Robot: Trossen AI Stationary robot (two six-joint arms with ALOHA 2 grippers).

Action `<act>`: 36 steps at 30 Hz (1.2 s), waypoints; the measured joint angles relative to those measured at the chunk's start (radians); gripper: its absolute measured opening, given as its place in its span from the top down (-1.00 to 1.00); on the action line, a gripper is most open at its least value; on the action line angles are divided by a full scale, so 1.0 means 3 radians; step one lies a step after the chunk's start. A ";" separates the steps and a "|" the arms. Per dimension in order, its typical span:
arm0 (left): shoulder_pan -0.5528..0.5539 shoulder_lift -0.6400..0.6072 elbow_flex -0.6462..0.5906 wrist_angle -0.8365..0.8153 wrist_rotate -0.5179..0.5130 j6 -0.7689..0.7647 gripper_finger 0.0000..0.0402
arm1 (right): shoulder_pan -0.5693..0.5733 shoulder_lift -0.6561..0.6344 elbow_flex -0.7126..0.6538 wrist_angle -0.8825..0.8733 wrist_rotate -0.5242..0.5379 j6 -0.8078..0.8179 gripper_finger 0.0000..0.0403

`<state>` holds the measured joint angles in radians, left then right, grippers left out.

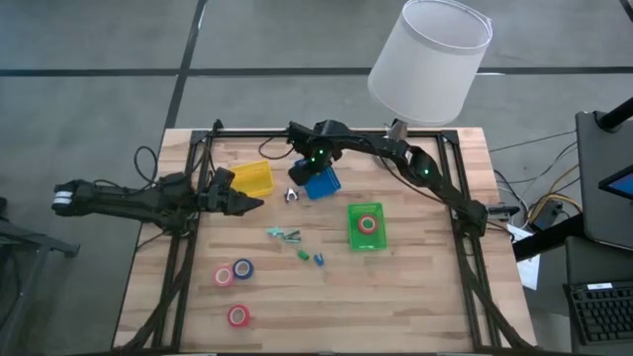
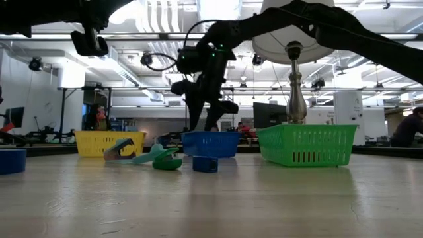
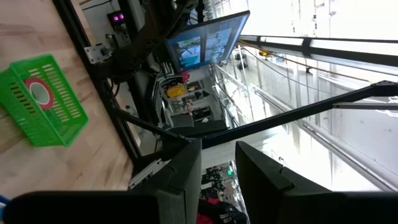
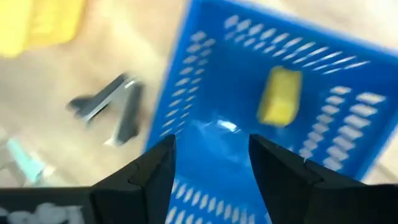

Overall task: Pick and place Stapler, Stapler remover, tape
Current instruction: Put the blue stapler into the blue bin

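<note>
Left gripper [image 1: 252, 205], fingers slightly apart and empty, hangs near your worktop's left edge beside the yellow plastic basket [image 1: 252, 176]. Right gripper [image 4: 211, 165], fingers apart, sits over the blue plastic basket [image 4: 298, 81]; a small yellow stapler [image 4: 280, 96] lies inside, just ahead of the fingertips.

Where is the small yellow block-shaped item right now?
In the right wrist view, the small yellow item lies inside the blue slotted plastic basket, just beyond the open right gripper; a grey metal staple remover lies on the table beside the basket.
</note>
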<state>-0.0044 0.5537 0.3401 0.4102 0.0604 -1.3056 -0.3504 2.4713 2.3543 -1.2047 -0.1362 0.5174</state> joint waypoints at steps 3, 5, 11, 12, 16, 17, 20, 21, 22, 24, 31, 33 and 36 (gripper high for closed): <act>0.0000 0.0000 0.0000 0.0000 0.0014 0.0000 0.50 | 0.0144 -0.0045 0.0004 -0.0040 -0.0128 -0.0006 0.06; 0.0000 0.0000 0.0000 -0.0001 0.0023 -0.0001 0.50 | 0.0247 -0.0078 0.0006 -0.0063 -0.0165 -0.0016 0.08; 0.0000 0.0000 0.0000 -0.0001 0.0026 0.0071 0.50 | 0.0536 -0.0166 0.0006 -0.0040 -0.0160 -0.0020 0.14; 0.0000 0.0000 0.0000 -0.0001 0.0027 0.0071 0.50 | 0.0585 -0.0173 0.0006 -0.0041 -0.0159 -0.0019 0.15; -0.0004 -0.0003 0.0000 0.0002 0.0120 0.0069 0.50 | 0.0785 -0.0184 0.0006 0.0049 -0.0160 -0.0017 0.16; -0.0004 -0.0003 0.0000 0.0000 0.0134 0.0069 0.50 | 0.0839 -0.0186 0.0006 0.0087 -0.0159 -0.0018 0.16; -0.0003 -0.0004 0.0000 0.0002 0.0205 0.0065 0.50 | 0.0986 -0.0181 0.0006 0.0141 -0.0161 -0.0016 0.16; -0.0006 -0.0004 0.0000 0.0002 0.0223 0.0062 0.50 | 0.1021 -0.0180 0.0006 0.0136 -0.0162 -0.0016 0.17; -0.0005 -0.0004 0.0000 0.0002 0.0226 0.0063 0.50 | 0.1051 -0.0178 0.0005 0.0115 -0.0161 -0.0011 0.18; -0.0002 -0.0004 0.0000 0.0003 0.0220 0.0049 0.50 | 0.1109 -0.0174 0.0001 0.0085 -0.0158 0.0034 0.20; -0.0001 -0.0004 0.0000 -0.0001 0.0209 0.0036 0.50 | 0.1313 -0.0173 -0.0015 -0.0021 -0.0166 0.0199 0.27; 0.0000 -0.0003 0.0000 -0.0005 0.0205 0.0036 0.50 | 0.1350 -0.0173 -0.0027 -0.0157 -0.0148 0.0355 0.28; -0.0001 0.0002 -0.0006 -0.0031 0.0207 0.0036 0.50 | 0.1399 -0.0171 -0.0029 -0.0374 -0.0138 0.0567 0.27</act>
<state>-0.0048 0.5544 0.3382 0.4009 0.1223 -1.2949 0.0692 2.4199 2.3455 -1.3169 -0.1776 0.6875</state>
